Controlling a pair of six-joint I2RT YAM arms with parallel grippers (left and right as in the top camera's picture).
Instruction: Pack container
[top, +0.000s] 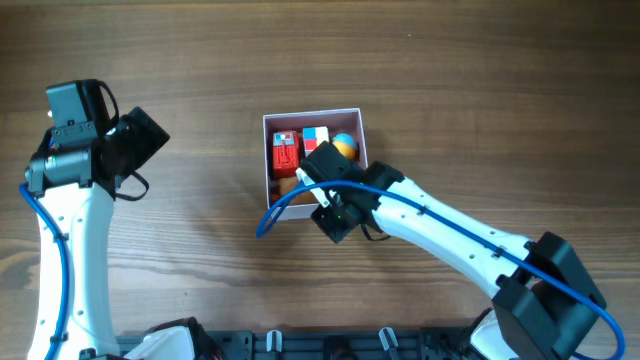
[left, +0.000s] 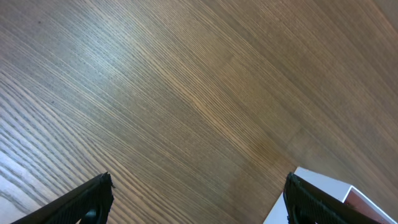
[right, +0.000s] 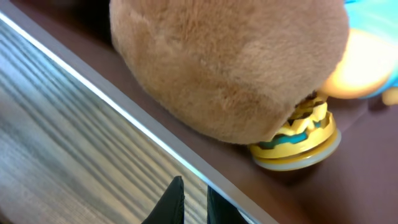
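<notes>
The container (top: 312, 113) is a square white-walled box with a dull pink inside, at the table's middle. It holds a red toy (top: 285, 152), a red, white and blue block (top: 316, 137), an orange and blue ball (top: 344, 145) and a brown plush (top: 289, 183). My right gripper (top: 312, 190) hangs over its front part. In the right wrist view its fingers (right: 191, 202) are shut and empty just outside the wall (right: 124, 118), with the plush (right: 230, 62) and a yellow and teal round toy (right: 298, 140) inside. My left gripper (top: 148, 138) is open and empty far to the left.
The left wrist view shows bare wood between the open fingers (left: 199, 193) and a white corner of the container (left: 317, 186) at the lower right. The right arm crosses the table from the lower right. A black rail runs along the front edge (top: 330, 345).
</notes>
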